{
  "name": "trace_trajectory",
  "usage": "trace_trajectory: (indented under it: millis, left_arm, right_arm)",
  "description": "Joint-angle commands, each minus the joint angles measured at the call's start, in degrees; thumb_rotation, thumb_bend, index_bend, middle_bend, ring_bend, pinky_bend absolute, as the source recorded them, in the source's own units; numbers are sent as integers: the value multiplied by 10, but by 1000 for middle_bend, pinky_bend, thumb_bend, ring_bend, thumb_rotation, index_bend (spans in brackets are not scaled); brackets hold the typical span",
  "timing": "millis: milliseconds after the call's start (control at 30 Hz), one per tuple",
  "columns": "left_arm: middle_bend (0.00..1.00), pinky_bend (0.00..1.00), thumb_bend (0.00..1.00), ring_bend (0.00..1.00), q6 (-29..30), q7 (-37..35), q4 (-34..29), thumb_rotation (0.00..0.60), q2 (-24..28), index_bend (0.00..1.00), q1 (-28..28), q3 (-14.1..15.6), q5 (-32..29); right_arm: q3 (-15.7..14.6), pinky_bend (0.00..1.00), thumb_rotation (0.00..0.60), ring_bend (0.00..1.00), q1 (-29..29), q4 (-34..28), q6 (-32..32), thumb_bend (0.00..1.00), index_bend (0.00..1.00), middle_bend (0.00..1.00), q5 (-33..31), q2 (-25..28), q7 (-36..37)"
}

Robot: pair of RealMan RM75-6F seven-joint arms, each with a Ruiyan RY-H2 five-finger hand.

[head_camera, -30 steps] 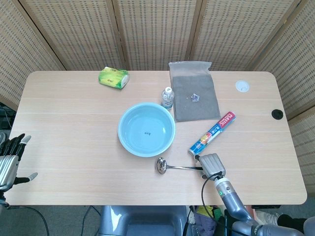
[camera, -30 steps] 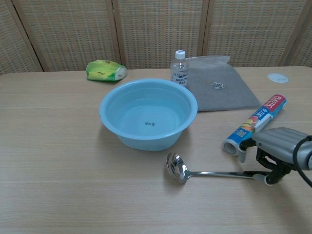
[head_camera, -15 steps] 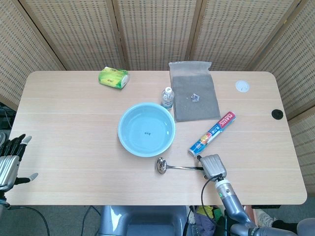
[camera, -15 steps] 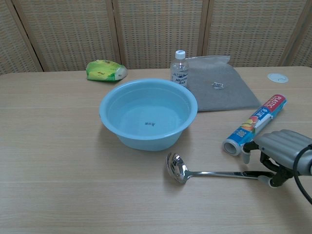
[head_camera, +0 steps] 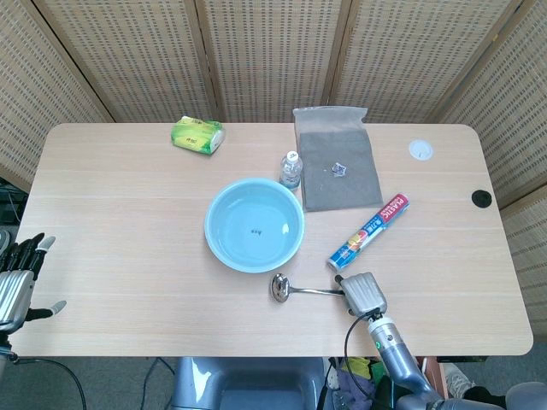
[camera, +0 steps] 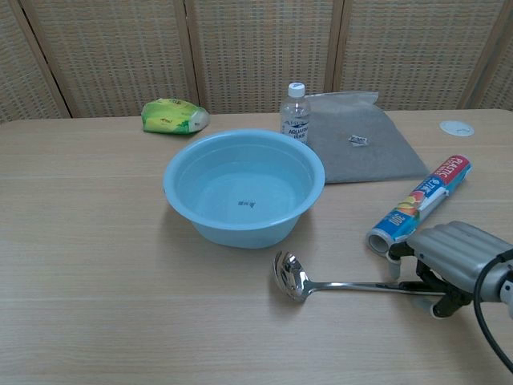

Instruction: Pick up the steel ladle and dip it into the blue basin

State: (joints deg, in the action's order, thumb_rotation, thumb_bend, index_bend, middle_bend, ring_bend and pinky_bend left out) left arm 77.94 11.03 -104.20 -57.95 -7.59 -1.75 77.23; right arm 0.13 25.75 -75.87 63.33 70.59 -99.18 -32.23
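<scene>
The steel ladle [head_camera: 295, 290] [camera: 337, 285] lies flat on the table, its bowl just in front of the blue basin [head_camera: 254, 225] [camera: 244, 187] and its handle pointing right. My right hand [head_camera: 362, 293] [camera: 450, 255] hangs over the handle's end with its back up. Its fingers [camera: 398, 258] reach down on the far side of the handle and the thumb comes down on the near side, a gap still between them. The basin is upright, with a small dark speck on its bottom. My left hand [head_camera: 17, 280] rests off the table's left edge, fingers spread, holding nothing.
A roll of plastic wrap [head_camera: 369, 231] [camera: 421, 202] lies just behind my right hand. Behind the basin stand a small water bottle [head_camera: 291, 170] [camera: 294, 112], a grey cloth [head_camera: 338, 169] and a green packet [head_camera: 197, 135]. The table's front edge is close to the ladle.
My right hand has slid a little left along the handle and lower over it. The ladle and the left hand have not moved.
</scene>
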Motion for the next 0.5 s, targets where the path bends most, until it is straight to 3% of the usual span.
trace_trajectory:
  millis: [33,500]
  left_arm:
    - [0,0,0,0,0,0,0,600,0,0,0,0,0]
    - [0,0,0,0,1,-2,0,600,0,0,0,0,-1]
  right_arm:
    - [1,1000,600,918,-1,2,0,349,399,883,-1,-4,-1]
    - [8,1000,600,918,-1,25,-2,349,402,883,0,-25,-19]
